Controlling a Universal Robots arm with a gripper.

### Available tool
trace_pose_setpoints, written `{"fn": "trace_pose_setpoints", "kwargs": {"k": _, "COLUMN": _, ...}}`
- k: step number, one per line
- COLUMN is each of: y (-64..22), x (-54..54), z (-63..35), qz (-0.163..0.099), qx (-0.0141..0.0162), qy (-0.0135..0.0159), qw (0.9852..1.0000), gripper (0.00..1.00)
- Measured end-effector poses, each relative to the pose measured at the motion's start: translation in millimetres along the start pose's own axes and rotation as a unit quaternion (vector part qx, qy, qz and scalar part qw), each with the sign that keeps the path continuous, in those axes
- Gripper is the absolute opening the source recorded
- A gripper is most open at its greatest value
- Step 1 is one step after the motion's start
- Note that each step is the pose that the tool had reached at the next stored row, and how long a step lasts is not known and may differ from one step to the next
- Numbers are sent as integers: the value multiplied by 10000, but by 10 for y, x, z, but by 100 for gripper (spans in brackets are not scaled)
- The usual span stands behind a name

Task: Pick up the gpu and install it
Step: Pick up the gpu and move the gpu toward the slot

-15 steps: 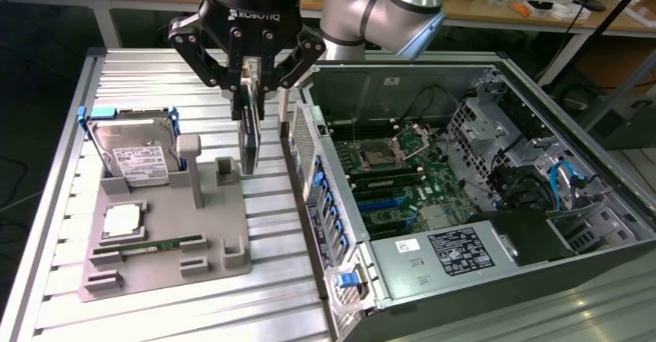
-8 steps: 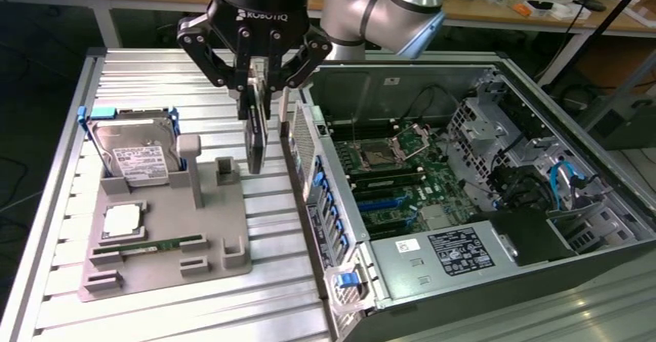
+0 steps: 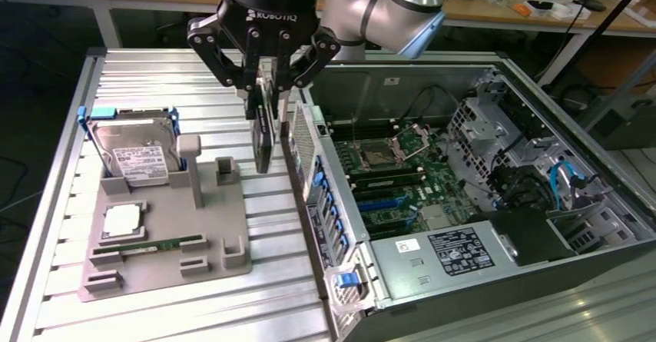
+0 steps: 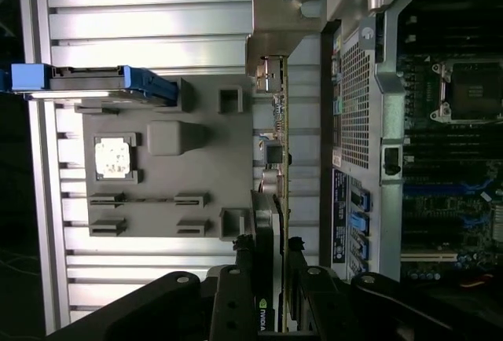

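Now the gripper (image 3: 269, 94) clamps the gpu (image 3: 263, 146) edge-on, its upper end hidden between the jaws.

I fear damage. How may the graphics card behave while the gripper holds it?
The graphics card hangs straight from the gripper, so it is probably stiff. Gripped only near one end, it may swing or slip. Its bare parts look fragile.

gripper (image 3: 264, 97) | fingers (image 3: 227, 65) clamped on gpu (image 3: 263, 138) | upright, between grey fixture (image 3: 164, 269) and open case (image 3: 431, 58)
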State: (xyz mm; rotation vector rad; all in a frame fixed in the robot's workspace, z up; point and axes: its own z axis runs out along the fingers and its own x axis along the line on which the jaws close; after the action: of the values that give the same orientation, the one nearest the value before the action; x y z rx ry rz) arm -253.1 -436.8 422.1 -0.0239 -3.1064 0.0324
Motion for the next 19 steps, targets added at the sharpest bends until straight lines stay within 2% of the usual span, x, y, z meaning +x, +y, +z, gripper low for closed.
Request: {"fn": "trace_pose_setpoints", "kwargs": {"k": 19, "y": 3, "x": -177, "z": -7, "qz": -44, "qx": 2, "qy": 0, "qw": 10000, "gripper": 27}}
